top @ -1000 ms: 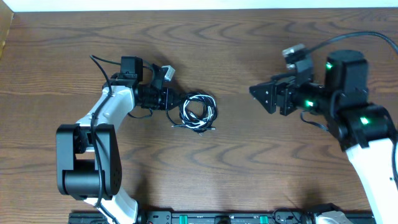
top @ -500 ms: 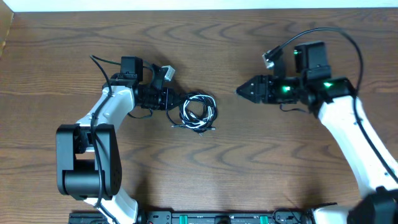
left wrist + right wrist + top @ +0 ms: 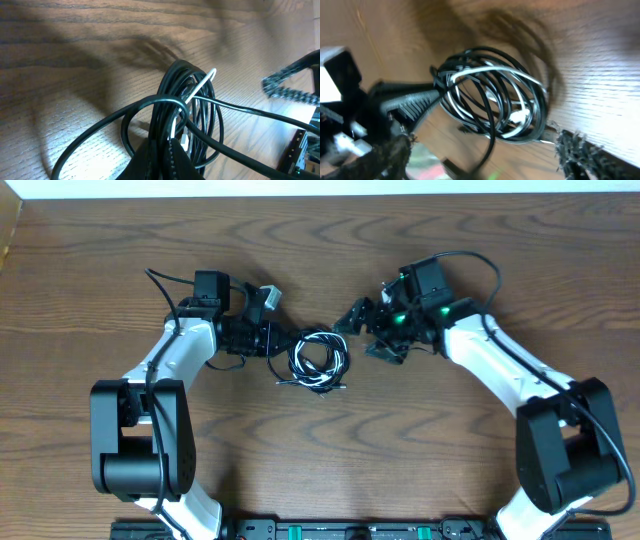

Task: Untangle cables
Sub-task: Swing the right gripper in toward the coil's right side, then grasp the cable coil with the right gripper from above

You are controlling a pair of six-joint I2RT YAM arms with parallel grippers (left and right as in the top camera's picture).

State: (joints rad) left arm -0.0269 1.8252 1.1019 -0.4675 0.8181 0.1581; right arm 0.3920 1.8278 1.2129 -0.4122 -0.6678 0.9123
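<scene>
Grained wooden table (image 3: 330,465), glossy coiled black-and-white cables (image 3: 318,360)

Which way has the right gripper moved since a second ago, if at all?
Yes. The right gripper swung across the table toward the cables, which stayed put.

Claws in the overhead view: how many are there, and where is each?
2. The left claw is shut on the left edge of the cables. The right claw is open just right of that bundle; whether it touches is unclear.
</scene>
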